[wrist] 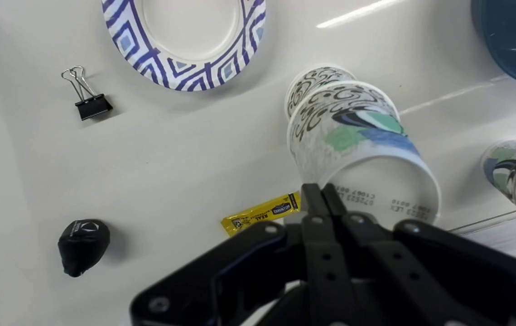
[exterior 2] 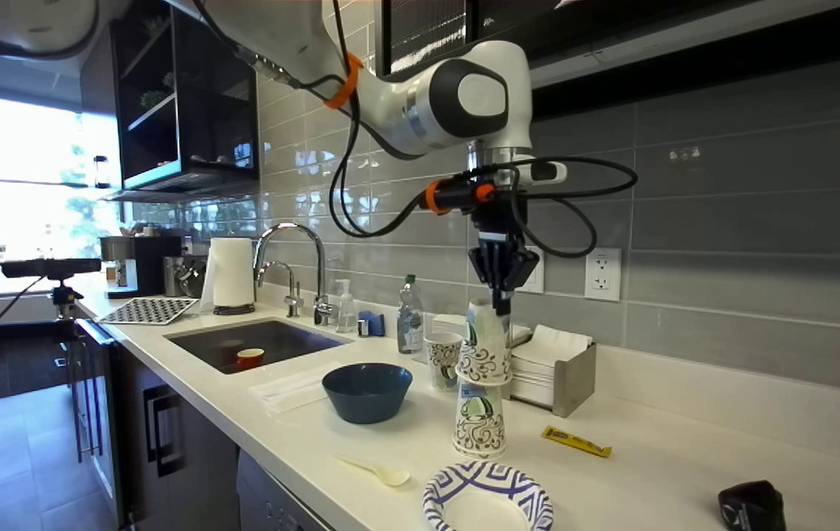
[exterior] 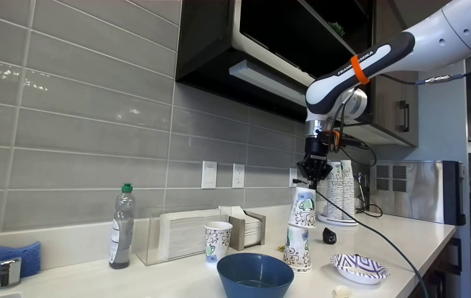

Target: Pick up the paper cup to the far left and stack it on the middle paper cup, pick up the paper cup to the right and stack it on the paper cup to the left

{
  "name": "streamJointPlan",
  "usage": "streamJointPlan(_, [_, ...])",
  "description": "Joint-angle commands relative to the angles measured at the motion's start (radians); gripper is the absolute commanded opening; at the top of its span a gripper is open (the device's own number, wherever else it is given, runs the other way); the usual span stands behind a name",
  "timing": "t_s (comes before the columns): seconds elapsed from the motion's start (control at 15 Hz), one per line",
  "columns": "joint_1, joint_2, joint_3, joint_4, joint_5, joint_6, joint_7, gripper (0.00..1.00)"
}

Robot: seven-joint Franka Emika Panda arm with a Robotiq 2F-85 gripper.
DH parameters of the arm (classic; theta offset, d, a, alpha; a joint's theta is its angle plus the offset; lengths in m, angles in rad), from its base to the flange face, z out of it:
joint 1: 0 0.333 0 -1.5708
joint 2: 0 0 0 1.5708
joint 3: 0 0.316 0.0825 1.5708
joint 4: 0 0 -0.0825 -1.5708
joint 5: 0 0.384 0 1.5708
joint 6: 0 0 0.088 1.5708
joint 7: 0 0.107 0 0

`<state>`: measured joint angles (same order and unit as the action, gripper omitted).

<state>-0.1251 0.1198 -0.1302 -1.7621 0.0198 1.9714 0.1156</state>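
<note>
Upper white paper cup with brown scroll print (wrist: 353, 131): inverted, slightly tilted, mouth at the top of the inverted lower paper cup (exterior 2: 480, 428); I cannot confirm contact. Black two-finger gripper (wrist: 320, 186): fingers together, apparently pinching the base lip. Caution: if I lower off-axis, the tilted rim may catch and topple both cups. Clearance: the round blue bowl (exterior 2: 368, 409) and upright patterned paper cup (exterior 2: 443, 365) crowd one side; the white counter (exterior 2: 655, 472) opens beyond the narrow yellow sachet (exterior 2: 577, 442). Its front edge lies well apart.
</note>
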Motion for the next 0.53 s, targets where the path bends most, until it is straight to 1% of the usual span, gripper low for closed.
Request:
streamJointPlan(0.0, [0.001, 0.021, 0.002, 0.026, -0.011, -0.019, -0.003, 0.01])
streamJointPlan(0.47, [0.004, 0.045, 0.010, 0.038, 0.000, -0.016, -0.012, 0.01])
